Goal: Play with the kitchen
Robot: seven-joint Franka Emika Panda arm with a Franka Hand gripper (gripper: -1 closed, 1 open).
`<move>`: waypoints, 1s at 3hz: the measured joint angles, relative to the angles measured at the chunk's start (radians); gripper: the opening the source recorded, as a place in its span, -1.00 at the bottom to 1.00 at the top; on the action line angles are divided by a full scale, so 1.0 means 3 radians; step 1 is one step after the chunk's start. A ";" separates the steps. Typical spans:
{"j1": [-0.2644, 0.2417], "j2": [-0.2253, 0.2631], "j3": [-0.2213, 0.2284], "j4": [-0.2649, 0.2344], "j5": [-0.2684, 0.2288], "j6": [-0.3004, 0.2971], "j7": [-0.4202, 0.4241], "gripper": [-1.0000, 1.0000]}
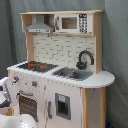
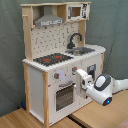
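My arm (image 2: 107,85) reaches in from the second exterior view's right, its gripper (image 2: 80,75) at the front panel of the kitchen (image 2: 37,82), just beside the knobs (image 2: 57,76) above the oven door (image 2: 64,96); I cannot tell its finger state. The kitchen stands on a wooden tabletop (image 2: 15,120). Further back: 1 hob (image 2: 52,59), 1 sink (image 1: 72,73) with black faucet (image 1: 85,59), then hood (image 1: 39,26) and microwave (image 1: 70,23).

Grey-green curtain (image 2: 12,60) behind — light wooden tabletop (image 2: 20,119) below.
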 joint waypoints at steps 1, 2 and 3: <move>0.0013 0.0000 -0.0012 0.0011 0.0000 -0.0004 -0.0375 1.00; 0.0017 0.0000 -0.0075 0.0050 0.0000 -0.0003 -0.0718 1.00; 0.0018 0.0003 -0.0145 0.0114 0.0000 0.0014 -0.1105 1.00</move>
